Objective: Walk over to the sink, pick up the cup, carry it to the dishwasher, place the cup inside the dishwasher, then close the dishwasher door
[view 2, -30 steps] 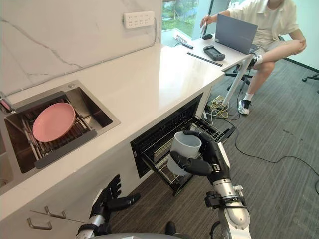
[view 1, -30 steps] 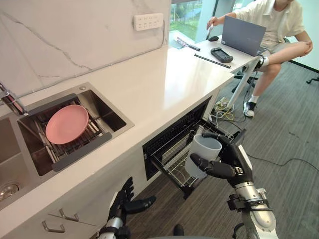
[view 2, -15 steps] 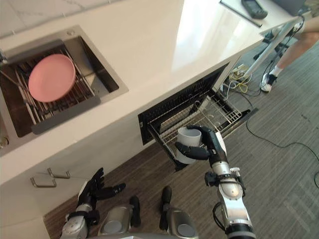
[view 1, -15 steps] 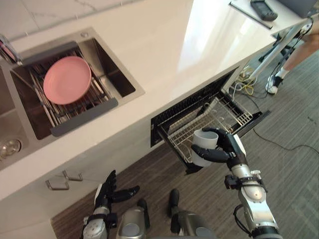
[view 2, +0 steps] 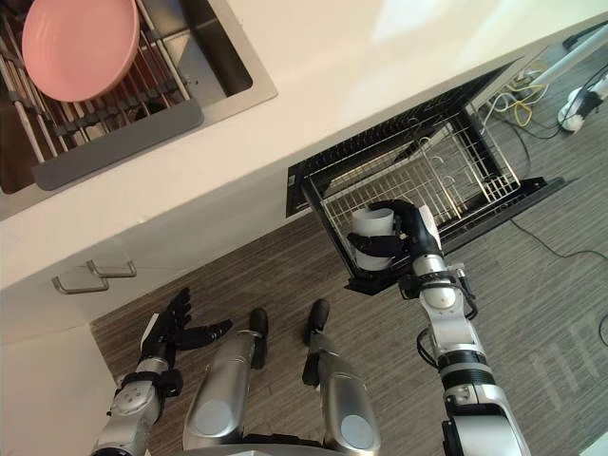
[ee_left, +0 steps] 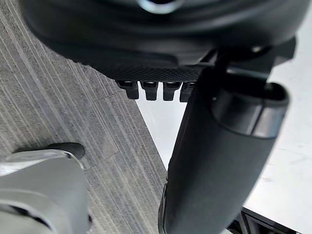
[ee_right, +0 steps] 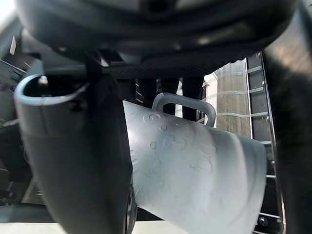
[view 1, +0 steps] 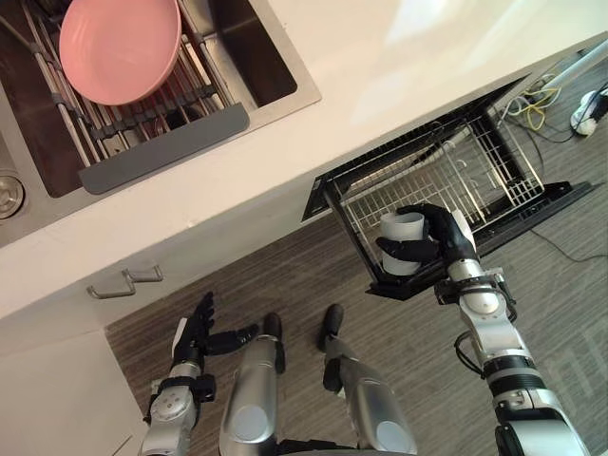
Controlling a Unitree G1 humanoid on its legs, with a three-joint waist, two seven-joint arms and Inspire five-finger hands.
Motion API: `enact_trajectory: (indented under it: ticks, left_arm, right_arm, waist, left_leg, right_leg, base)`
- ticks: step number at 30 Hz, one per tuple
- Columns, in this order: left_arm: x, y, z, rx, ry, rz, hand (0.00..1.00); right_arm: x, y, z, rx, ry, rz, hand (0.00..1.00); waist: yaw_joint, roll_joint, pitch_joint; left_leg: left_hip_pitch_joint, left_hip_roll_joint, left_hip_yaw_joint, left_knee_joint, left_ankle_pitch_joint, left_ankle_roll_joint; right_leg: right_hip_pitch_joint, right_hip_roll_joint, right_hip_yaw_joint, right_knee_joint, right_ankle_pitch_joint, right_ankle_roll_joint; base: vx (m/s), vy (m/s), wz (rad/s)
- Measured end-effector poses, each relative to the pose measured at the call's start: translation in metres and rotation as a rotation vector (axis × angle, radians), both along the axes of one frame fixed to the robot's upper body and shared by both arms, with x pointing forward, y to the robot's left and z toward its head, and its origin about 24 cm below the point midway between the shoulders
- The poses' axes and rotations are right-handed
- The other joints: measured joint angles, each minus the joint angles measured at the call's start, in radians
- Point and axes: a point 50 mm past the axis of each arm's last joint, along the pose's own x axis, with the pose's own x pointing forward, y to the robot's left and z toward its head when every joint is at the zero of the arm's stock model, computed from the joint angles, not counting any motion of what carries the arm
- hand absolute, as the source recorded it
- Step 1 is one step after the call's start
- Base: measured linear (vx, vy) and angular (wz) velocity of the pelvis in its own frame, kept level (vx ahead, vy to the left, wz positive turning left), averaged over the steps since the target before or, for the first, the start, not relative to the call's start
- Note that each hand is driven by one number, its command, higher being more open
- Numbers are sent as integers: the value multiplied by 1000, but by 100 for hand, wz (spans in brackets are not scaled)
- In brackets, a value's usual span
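My right hand (view 1: 439, 238) is shut on a pale grey cup (view 1: 402, 243), fingers and thumb wrapped round its side. The cup (ee_right: 195, 170) is tipped with its mouth toward the counter, held over the front corner of the dishwasher's pulled-out wire rack (view 1: 446, 180). The dishwasher door (view 1: 532, 204) hangs open below the countertop (view 1: 313, 123). Down at the lower left my left hand (view 1: 195, 330) hangs open above the floor, holding nothing. The sink (view 1: 228, 57) is at the upper left, with a pink plate (view 1: 119, 47) on a drying rack inside it.
A cabinet drawer with a metal handle (view 1: 123, 281) sits below the sink. Cables (view 1: 532, 95) and a white shoe (view 1: 591, 109) lie on the floor at the far right, beyond the dishwasher. Grey striped carpet (view 1: 570, 294) covers the floor.
The camera has tilted down and closer to the counter, so the whole scene shifted up. My right hand still holds the cup, now nearer the rack's front corner. The left hand hangs lower than before.
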Motion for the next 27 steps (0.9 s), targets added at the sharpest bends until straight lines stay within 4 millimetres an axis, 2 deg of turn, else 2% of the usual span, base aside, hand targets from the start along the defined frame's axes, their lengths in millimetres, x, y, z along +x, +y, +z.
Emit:
enact_trajectory:
  ticks: [4,10,11,17,27]
  left_arm:
    - [14,-10,9,-18,-65,-23,100]
    - [18,-21,12,-54,-95,-39,100]
    - [19,-23,12,-58,-96,-42,100]
    - [21,-36,11,-110,-105,-43,100]
    - [22,-36,12,-125,-113,-37,100]
  right_arm:
    - [8,0,13,-50,-30,13,0]
    - [14,7,19,-143,-31,39,0]
    - [15,8,21,-151,-34,37,100]
    - [22,5,37,-188,-79,17,100]
    - [22,5,41,-150,-121,-3,100]
  waist:
    - [0,9,6]
    - [1,12,7]
    - [1,13,8]
    - [0,40,11]
    - [-4,42,9]
  left_leg:
    - [-27,-3,2,-9,9,1]
    - [-28,-5,0,-31,23,-12]
    - [-28,-5,-1,-34,27,-16]
    - [-25,-2,-4,-39,31,-23]
    - [-20,4,-3,-22,30,-26]
  right_leg:
    - [-48,-9,-3,44,-19,-3]
    - [-91,-18,-9,114,-61,-13]
    - [-97,-19,-10,123,-67,-15]
    - [-116,-24,-16,166,-96,-24]
    - [-126,-34,-29,218,-130,-26]
  base:
    - [0,0,0]
    - [16,-45,3]
    - [32,-56,5]
    - [25,-43,2]
    - [3,-7,1]
